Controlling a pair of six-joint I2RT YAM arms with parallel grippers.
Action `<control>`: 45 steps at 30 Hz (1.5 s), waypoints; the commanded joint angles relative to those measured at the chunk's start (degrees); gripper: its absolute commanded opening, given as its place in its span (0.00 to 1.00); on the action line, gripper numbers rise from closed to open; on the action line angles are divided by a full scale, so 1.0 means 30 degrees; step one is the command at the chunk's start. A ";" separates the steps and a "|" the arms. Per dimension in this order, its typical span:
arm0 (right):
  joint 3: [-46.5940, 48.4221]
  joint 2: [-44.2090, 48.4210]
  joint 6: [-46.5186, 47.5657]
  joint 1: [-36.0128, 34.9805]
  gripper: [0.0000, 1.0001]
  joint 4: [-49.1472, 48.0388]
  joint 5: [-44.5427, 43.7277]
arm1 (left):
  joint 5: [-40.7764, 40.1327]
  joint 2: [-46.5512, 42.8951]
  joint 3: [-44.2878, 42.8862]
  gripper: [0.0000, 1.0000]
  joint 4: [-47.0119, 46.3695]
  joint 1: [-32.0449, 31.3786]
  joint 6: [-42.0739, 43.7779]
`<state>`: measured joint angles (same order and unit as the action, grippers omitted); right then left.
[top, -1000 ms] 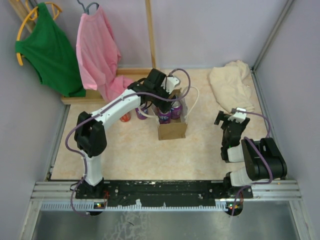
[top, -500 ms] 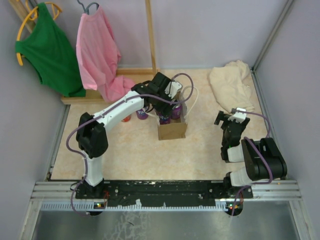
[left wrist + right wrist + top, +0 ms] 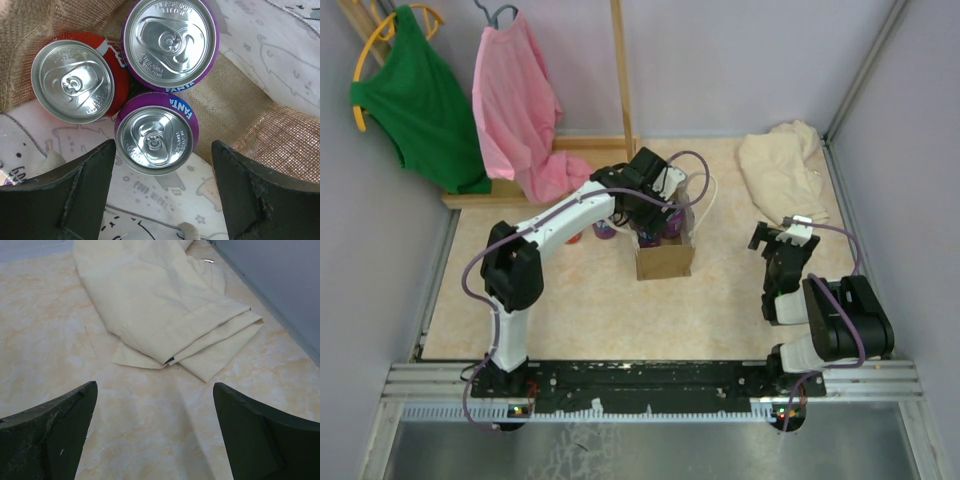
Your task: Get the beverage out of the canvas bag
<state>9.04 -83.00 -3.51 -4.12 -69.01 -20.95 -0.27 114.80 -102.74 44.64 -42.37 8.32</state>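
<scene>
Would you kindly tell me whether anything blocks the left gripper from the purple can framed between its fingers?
Nothing visible does: the left gripper hangs open directly over the lower purple can, inside the canvas bag.

Left gripper [image 3: 653, 205] shifted lower into bag [image 3: 665, 260] mouth, centre frame; elbow [image 3: 513, 278] swung slightly right.

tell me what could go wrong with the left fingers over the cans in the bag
The open left fingers straddle the lower purple Fanta can, which sits tight beside the red can and a second purple can; a closing finger may snag a neighbour.
Nothing holds the small tan-brown canvas bag; the right fingers are away by the cream cloth heap, so lifting may drag or tip the bag.
</scene>
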 commanded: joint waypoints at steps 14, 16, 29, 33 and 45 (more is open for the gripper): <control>0.0238 -0.0062 0.0226 -0.0150 0.99 -0.0837 -0.0326 | 0.0078 0.1628 -0.0940 0.76 0.0595 -0.0087 -0.0239; 0.0239 -0.0062 0.0235 -0.0150 0.99 -0.0839 -0.0319 | -0.0070 0.1844 -0.1006 0.75 0.0674 -0.0105 -0.0269; 0.0238 -0.0062 0.0256 -0.0150 0.99 -0.0843 -0.0339 | -0.1280 0.2064 -0.1382 0.00 0.1002 -0.0086 -0.0331; 0.0239 -0.0048 0.0240 -0.0150 0.99 -0.0843 -0.0339 | -0.1733 0.1628 -0.1505 0.00 0.0791 -0.0086 -0.0057; 0.0247 -0.0066 0.0255 -0.0161 0.99 -0.0828 -0.0340 | -0.4023 -0.1476 -0.1526 0.00 -0.0617 -0.0115 0.0723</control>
<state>9.04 -83.00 -3.51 -4.12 -69.01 -20.93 -6.70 117.86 -105.89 46.37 -43.03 8.23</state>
